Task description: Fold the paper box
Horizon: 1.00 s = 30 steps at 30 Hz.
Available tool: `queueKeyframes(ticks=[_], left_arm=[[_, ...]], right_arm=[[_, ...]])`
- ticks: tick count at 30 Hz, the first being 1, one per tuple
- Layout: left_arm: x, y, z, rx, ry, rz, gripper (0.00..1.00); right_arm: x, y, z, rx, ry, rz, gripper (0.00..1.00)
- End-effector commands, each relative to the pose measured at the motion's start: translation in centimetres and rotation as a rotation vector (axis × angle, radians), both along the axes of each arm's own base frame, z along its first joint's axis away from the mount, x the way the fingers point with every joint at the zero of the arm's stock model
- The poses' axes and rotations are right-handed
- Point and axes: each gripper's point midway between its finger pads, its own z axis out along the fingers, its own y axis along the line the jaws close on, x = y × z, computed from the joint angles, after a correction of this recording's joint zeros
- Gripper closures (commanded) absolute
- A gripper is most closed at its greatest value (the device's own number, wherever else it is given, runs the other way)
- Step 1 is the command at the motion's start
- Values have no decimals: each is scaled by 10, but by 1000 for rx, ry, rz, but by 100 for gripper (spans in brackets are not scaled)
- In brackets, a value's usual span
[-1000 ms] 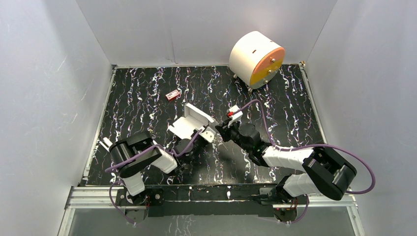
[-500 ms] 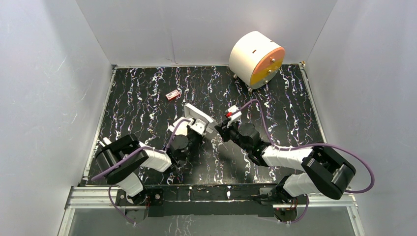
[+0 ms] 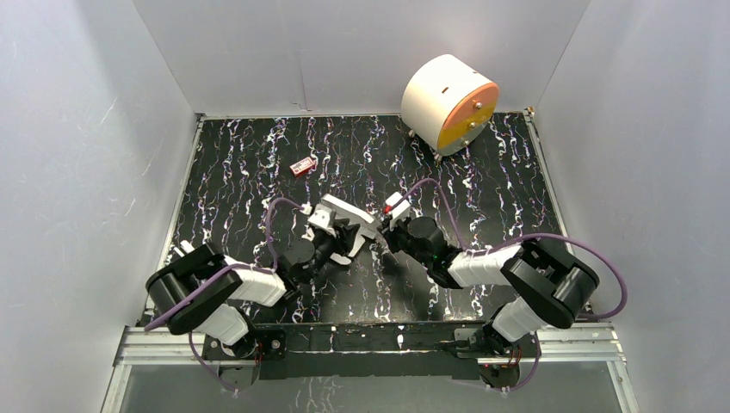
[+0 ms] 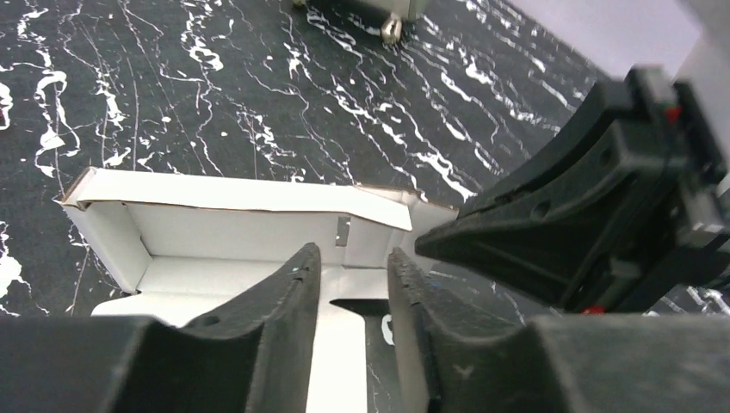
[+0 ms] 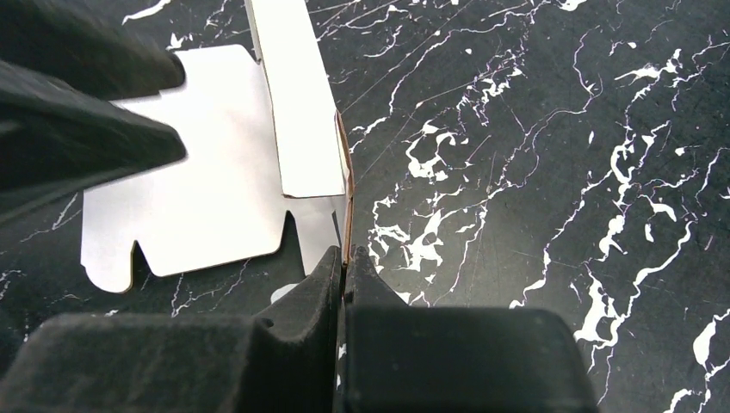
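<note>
2 grippers meet over the paper box point(image 3: 346, 212), which sits near the middle of the surface point(image 3: 499, 198). It is half formed: 1 long wall stands up along its far side, while a panel with cut tabs lies flat toward the near left.

The right gripper point(image 5: 344, 258) is closed on a thin upright edge at the box's right side. In the right wrist view I see the brown cut edge of the cardboard running straight into the pinch. I read that hold as an anchor, keeping the sheet from sliding and that wall upright while the other arm works the flaps.

The left gripper point(image 4: 353, 258) comes in from the near left, low over the flat panel and pointing at the standing wall. Its jaws are a little apart, with a narrow gap through which I see white cardboard and a dark cutout. Nothing is clamped between them, and I cannot tell whether the fingertips touch the panel. My guess is that it is placed to take or push the next flap.

The white cylinder with an orange face point(image 3: 449, 103) stands well apart at the far right. A tiny red item point(image 3: 301, 166) lies beyond the box to its left.
</note>
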Motion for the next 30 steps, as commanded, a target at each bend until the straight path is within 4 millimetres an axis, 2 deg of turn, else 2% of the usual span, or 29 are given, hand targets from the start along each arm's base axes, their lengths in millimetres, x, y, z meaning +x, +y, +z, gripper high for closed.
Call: queueKeyframes(ticks=[1,7,14,20,30], left_arm=[[-6,-2,12,-76,16,-41,62],[-8,-7,-8,84,-33,-103,47],[-4,-17,-16,299,-172,-130,36],[-2,-27,-22,413,-249,-127,33],[10,-24,-36,522,-271,-82,32]], right_arm=[[12,15,18,25,-70,23,100],[13,20,17,45,-46,26,100],[10,24,21,64,5,27,100],[5,26,31,87,15,47,100],[0,27,38,99,16,70,100]])
